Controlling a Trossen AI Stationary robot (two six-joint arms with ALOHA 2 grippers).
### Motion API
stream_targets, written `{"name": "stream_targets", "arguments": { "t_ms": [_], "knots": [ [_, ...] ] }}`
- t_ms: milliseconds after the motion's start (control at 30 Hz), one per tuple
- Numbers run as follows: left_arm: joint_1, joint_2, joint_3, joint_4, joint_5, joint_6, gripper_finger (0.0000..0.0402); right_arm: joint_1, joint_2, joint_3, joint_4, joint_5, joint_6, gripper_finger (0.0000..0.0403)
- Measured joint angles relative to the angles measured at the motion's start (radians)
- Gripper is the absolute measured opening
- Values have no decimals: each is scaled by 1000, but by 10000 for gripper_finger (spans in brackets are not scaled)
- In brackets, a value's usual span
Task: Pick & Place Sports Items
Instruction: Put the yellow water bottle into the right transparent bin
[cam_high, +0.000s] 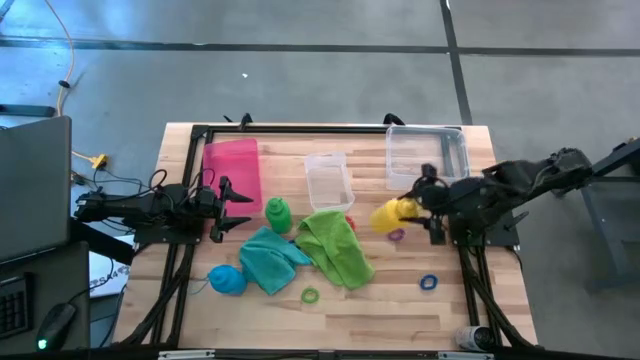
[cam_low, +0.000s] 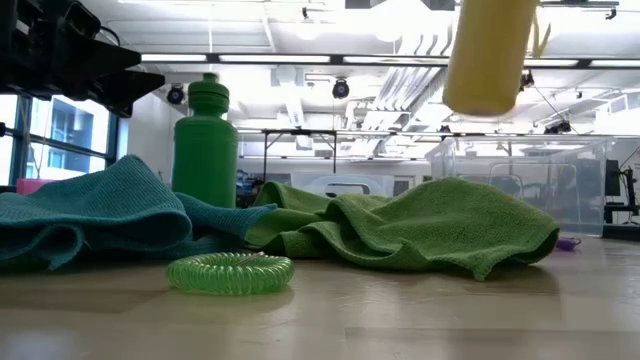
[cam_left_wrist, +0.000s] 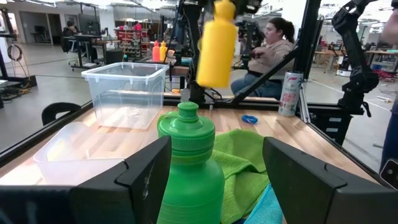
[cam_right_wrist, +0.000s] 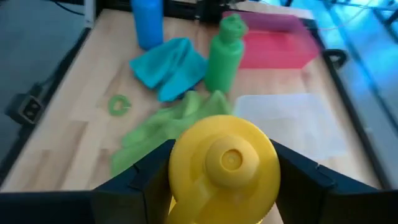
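My right gripper (cam_high: 422, 207) is shut on the yellow bottle (cam_high: 390, 214) and holds it in the air (cam_low: 488, 55) over the table's right half. My left gripper (cam_high: 240, 207) is open, level, at the table's left. The green bottle (cam_high: 277, 212) stands upright on its base just ahead of the left gripper's fingers (cam_left_wrist: 134, 180), untouched. The teal towel (cam_high: 268, 258) and the lime green towel (cam_high: 335, 245) lie crumpled mid-table. The blue bottle (cam_high: 226, 280) is at the near left. Green (cam_high: 310, 296), blue (cam_high: 429, 283) and purple (cam_high: 397, 235) rings lie on the wood. My right gripper pinches the yellow bottle between its two fingers (cam_right_wrist: 140, 180), on the bottle's sides just below the cap (cam_right_wrist: 225, 158). The fingers come from the table's right side, slanting down. The bottle hangs roughly upright, cap up, lifted clear of the table (cam_low: 488, 55).
A flat pink tray (cam_high: 233, 170) lies at the far left. A small clear box (cam_high: 328, 180) stands at the far middle and a larger one (cam_high: 425, 155) at the far right. A can (cam_high: 470, 338) stands at the near right corner. People sit beyond the table (cam_left_wrist: 273, 43).
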Motion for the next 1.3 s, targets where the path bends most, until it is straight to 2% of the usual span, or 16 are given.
{"name": "stream_targets", "arguments": {
  "t_ms": [267, 467, 600, 1000, 1300],
  "knots": [
    [0, 0, 0, 0, 0, 0, 249, -119, 1, 195, -120, 2, -53, 207],
    [0, 0, 0, 0, 0, 0, 249, -241, 0, 292, -161, 1, -57, 208],
    [0, 0, 0, 0, 0, 0, 249, -336, -7, 304, -169, 1, -71, 208],
    [0, 0, 0, 0, 0, 0, 249, -722, 24, 304, -176, 12, -106, 208],
    [0, 0, 0, 0, 0, 0, 249, -963, 142, 304, -185, -125, -35, 208]
  ]
}}
